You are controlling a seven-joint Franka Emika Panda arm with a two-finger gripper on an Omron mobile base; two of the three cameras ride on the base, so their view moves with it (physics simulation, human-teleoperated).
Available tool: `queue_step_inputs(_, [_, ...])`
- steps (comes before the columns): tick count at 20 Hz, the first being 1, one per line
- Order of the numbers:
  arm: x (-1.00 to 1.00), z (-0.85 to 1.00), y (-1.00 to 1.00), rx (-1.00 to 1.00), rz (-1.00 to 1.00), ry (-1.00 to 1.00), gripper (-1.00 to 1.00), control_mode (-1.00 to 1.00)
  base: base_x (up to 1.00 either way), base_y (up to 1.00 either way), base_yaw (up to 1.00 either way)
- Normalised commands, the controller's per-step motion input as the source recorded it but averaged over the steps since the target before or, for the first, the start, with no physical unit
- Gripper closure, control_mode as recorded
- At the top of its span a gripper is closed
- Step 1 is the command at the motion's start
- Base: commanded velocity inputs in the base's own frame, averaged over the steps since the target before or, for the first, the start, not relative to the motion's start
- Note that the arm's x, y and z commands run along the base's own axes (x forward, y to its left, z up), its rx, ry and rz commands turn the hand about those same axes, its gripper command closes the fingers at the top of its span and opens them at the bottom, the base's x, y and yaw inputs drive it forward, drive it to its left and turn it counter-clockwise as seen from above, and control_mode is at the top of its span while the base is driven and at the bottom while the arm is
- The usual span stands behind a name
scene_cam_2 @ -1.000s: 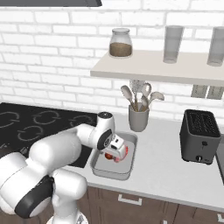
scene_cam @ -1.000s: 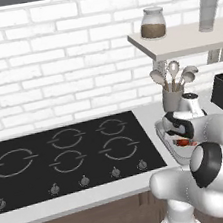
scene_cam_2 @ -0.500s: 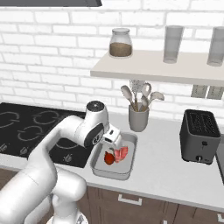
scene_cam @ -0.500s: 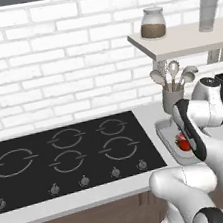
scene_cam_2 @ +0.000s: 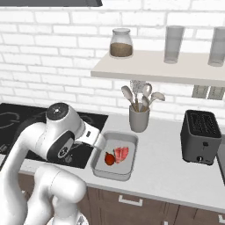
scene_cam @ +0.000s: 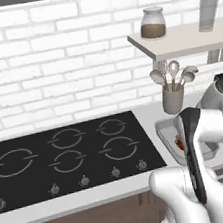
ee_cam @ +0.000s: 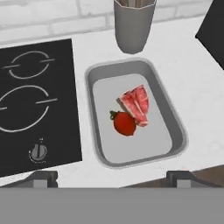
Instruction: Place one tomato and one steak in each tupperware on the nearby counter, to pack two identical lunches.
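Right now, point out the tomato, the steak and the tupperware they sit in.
tomato [ee_cam: 124,124], hand view, middle of its red skin.
steak [ee_cam: 136,104], hand view, centre of the slab.
tupperware [ee_cam: 177,127], hand view, its right wall.

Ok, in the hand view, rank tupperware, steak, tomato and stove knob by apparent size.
1. tupperware
2. steak
3. tomato, slightly smaller than the steak
4. stove knob, close to the tomato; ranking unsure.

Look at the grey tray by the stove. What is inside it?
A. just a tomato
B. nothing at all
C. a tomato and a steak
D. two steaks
C: in the hand view the tupperware holds one red tomato with a pink steak lying right beside it, and the right base view shows the same pair.
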Motion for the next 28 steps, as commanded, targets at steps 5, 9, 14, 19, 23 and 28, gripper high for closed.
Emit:
queue_step_inputs(5, [-0.4,0.09,0.04,-0.05,0.01,-0.12,-1.0,1.0,-0.6,0.0,0.01])
queue_step_inputs(9, [0.0,0.0,0.0,0.0,0.0,0.0,-1.0,1.0,-0.94,-0.68,-0.07])
queue_step_inputs(14, [0.0,0.0,0.0,0.0,0.0,0.0,-1.0,1.0,-0.34,-1.0,-0.03])
queue_step_inputs(19, [0.0,0.0,0.0,0.0,0.0,0.0,-1.0,1.0,-0.33,-0.94,-0.37])
queue_step_inputs(23, [0.0,0.0,0.0,0.0,0.0,0.0,-1.0,1.0,-0.63,-0.44,-0.49])
queue_step_inputs(28, [0.0,0.0,0.0,0.0,0.0,0.0,-1.0,1.0,-0.7,-0.24,-0.53])
